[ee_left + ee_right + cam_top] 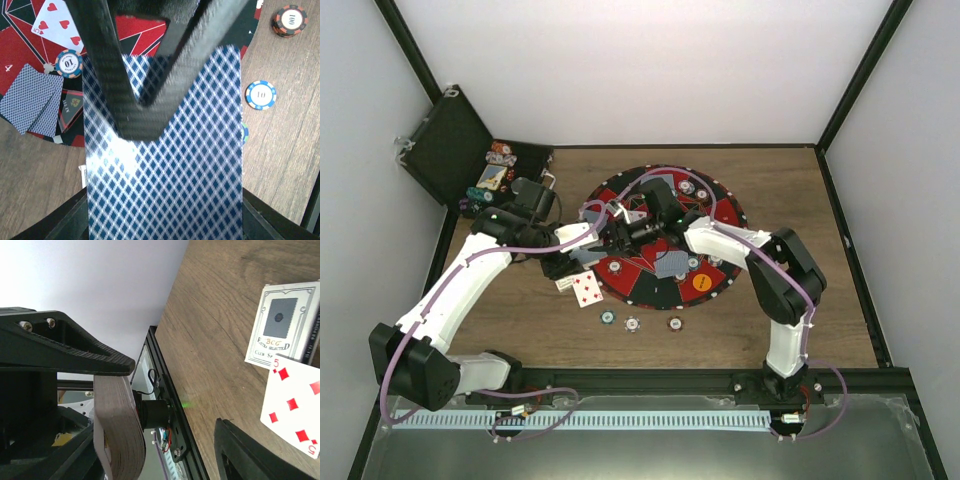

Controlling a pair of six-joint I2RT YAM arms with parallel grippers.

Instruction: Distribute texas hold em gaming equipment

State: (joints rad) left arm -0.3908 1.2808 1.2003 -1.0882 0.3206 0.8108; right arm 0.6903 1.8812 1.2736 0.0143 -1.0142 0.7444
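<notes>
chip (260, 95) "10", white card (282, 322) "BCG" (partly legible)

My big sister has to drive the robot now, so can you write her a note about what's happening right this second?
Left gripper: shut on a blue-backed deck, at the edge of the mat.
Right gripper: open, over the mat.
Done: several face-down cards, five of hearts and orange button lie on the mat; five of diamonds and three chips lie on the table.
Left: deal from the held deck; more chips sit in the black case.
</notes>
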